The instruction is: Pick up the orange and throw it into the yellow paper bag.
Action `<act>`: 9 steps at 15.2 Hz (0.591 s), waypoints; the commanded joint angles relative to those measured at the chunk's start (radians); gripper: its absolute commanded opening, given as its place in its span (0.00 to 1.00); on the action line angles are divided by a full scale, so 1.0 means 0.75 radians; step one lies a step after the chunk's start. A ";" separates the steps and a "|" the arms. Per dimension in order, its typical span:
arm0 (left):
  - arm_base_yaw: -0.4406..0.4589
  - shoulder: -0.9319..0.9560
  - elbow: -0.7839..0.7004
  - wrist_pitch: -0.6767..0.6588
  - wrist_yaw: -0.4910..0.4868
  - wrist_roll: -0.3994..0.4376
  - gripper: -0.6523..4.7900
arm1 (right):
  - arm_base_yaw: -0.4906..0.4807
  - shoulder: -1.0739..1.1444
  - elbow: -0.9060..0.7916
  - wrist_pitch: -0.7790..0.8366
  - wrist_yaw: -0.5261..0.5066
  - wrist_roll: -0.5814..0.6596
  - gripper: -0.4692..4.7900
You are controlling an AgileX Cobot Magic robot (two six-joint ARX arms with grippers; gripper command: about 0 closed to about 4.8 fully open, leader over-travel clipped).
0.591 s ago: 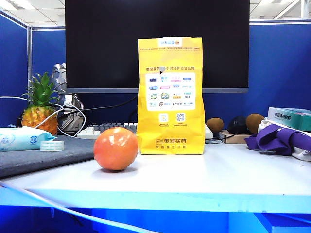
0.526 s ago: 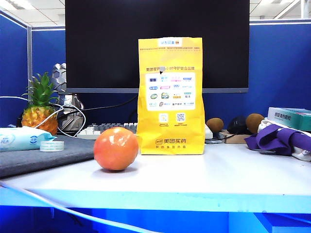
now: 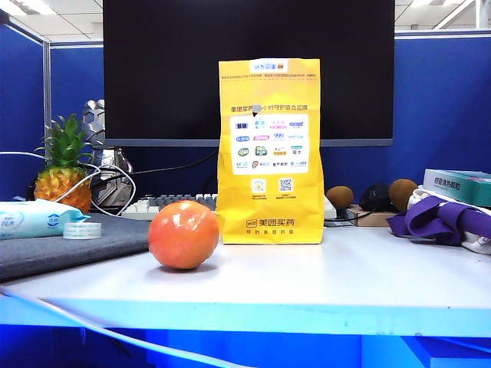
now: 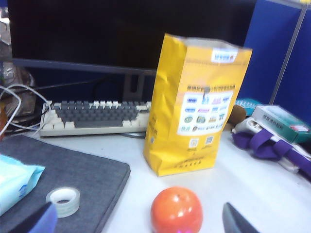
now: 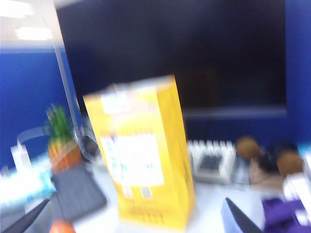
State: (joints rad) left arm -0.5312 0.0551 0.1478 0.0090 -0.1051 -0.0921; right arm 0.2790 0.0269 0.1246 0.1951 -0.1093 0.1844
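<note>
We have the orange (image 3: 183,234) sitting free on the white surface (image 3: 330,276), just beside the left front corner of the yellow paper bag (image 3: 269,152), which stands upright with its top open. Our left gripper (image 4: 138,219) hangs above and short of the fruit, fingers (image 4: 237,221) spread wide and empty, the orange lying roughly between them. We should move forward and down, centre the fruit between the fingers, and close gently, since its glossy skin looks likely to slip or roll. Our right gripper (image 5: 136,218) faces the bag; the view is blurred, but its fingers seem wide apart and empty.
</note>
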 commanded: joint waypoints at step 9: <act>0.001 1.135 0.694 -0.182 0.249 0.226 1.00 | 0.001 0.729 0.431 -0.052 -0.245 0.114 1.00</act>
State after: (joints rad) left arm -0.5308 0.8711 0.6239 -0.0822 0.0219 0.0708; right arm 0.2794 0.5335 0.4091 0.2169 -0.2386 0.2699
